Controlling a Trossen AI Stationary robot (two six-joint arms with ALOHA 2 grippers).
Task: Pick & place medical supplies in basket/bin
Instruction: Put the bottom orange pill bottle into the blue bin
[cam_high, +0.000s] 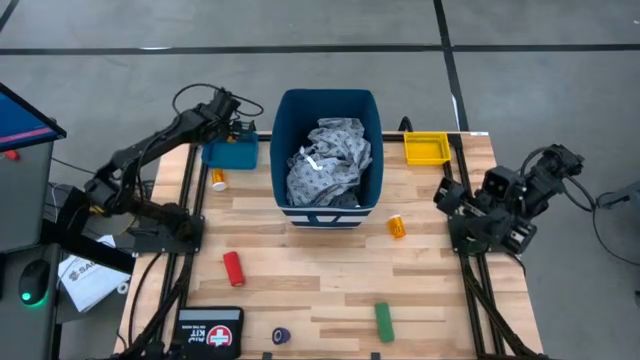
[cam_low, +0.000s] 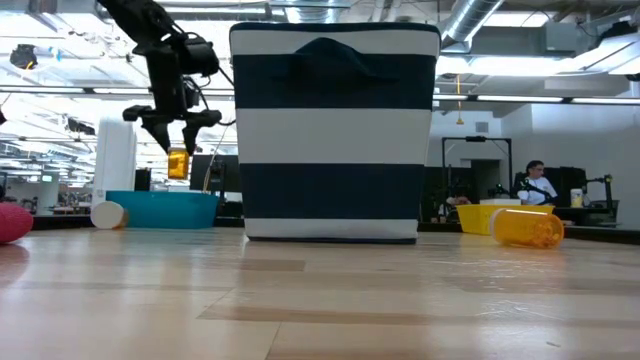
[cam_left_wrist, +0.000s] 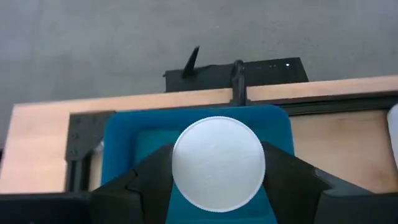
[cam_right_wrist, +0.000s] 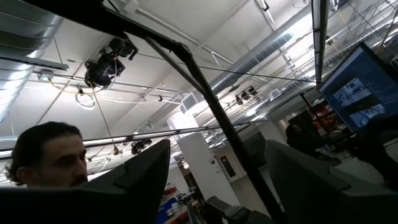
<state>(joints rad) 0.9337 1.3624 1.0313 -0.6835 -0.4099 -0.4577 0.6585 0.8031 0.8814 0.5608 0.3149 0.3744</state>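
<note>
A small orange bottle (cam_low: 179, 162) with a white cap (cam_left_wrist: 219, 163) hangs over the teal tray (cam_high: 232, 154) at the table's far left, with my left gripper (cam_low: 181, 135) shut on it. The tall dark blue bin (cam_high: 328, 150) holds the grey patterned gown (cam_high: 330, 160). Lying on the table are an orange bottle (cam_high: 218, 180) next to the teal tray, another (cam_high: 397, 226) right of the bin, a red cylinder (cam_high: 233, 268), a green cylinder (cam_high: 383, 320) and a dark blue roll (cam_high: 282, 336). My right gripper (cam_right_wrist: 217, 180) waits open at the right edge, pointing up. My left gripper pinches the bottle just below its white cap (cam_left_wrist: 186, 186), one finger (cam_left_wrist: 149, 183) on either side. The fingers slant down from above. The bottle hangs upright, cap up, its orange body (cam_low: 179, 165) below the fingertips and clear of the teal tray.
A yellow tray (cam_high: 426, 148) sits at the far right beside the bin. A black first aid pouch (cam_high: 210, 333) lies at the near left edge. Bare wood spreads across the table's middle. A person's head (cam_right_wrist: 43, 155) shows in the room behind.
</note>
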